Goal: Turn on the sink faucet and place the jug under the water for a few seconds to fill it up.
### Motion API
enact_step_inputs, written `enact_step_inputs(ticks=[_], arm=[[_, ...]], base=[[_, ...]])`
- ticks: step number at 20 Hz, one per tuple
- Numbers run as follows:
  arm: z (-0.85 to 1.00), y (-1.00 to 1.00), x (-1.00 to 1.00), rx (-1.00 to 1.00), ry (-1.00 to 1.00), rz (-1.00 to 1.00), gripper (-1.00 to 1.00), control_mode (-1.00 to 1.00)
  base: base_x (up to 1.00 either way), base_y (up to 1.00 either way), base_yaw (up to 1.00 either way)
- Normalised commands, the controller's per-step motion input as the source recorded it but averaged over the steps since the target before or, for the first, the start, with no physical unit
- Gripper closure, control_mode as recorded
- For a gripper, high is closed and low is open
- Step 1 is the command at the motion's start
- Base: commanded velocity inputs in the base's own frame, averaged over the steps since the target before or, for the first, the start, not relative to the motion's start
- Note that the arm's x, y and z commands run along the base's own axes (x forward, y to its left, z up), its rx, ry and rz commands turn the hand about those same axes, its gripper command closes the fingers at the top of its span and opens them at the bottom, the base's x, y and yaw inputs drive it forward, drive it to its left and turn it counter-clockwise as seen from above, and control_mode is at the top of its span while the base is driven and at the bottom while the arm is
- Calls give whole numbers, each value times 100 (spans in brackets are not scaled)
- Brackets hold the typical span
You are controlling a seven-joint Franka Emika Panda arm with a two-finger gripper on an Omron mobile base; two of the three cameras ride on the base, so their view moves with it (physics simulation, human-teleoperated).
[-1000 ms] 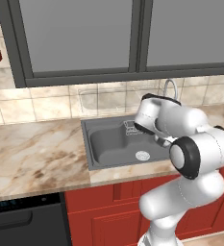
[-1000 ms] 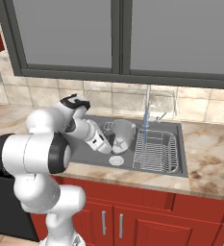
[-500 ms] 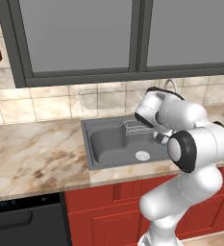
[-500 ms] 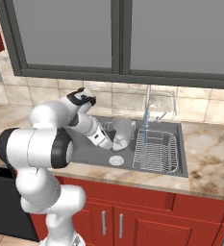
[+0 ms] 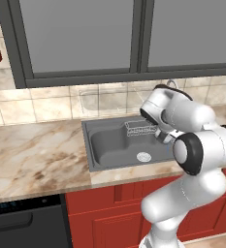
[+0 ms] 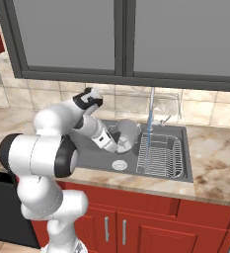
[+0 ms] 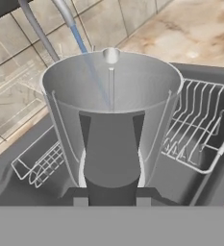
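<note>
Presently the two-finger pincer (image 7: 111, 199) is clamped on the dark grey side handle of the small light grey tapered jug (image 7: 111, 120); in the hand view the two dark finger tips flank that handle at its base, and the jug stands directly ahead of them with its open mouth turned toward the faucet. In the right base view the pincer (image 6: 117, 144) holds the jug (image 6: 128, 133) above the dark grey rectangular recessed sink (image 6: 94, 158), clear of the basin floor.

Just beyond the jug's far rim runs the thin translucent blue stream of water (image 7: 82, 45). It leaves the slim chrome gooseneck faucet (image 7: 63, 10) and, in the hand view, appears to descend into the jug's mouth near the back wall. In the right base view the water (image 6: 149, 121) falls just beside the jug, on its side away from the arm, so whether the stream lands fully inside cannot be confirmed.

Beside the jug, on that same side, a wire rack (image 6: 161, 155) rests in the basin; below the pincer lies the round silver drain (image 6: 118, 164).

Step in hand, as judged: the faucet is on and the jug is being presented to the stream for filling. The next move calls for centring the mouth under the water if needed, keeping the jug upright, and dwelling briefly there.
</note>
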Motion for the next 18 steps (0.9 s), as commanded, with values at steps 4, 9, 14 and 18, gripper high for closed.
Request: enact_step_inputs(ticks=[4, 9, 14, 18], arm=[[2, -3, 1, 0, 0, -2, 100, -100], [2, -4, 17, 0, 3, -3, 100, -100], [2, -6, 22, 0, 5, -2, 100, -100], [5, -10, 20, 1, 5, -2, 100, -100]], base=[[0, 0, 0], [0, 0, 0], [0, 0, 0], [0, 0, 0]])
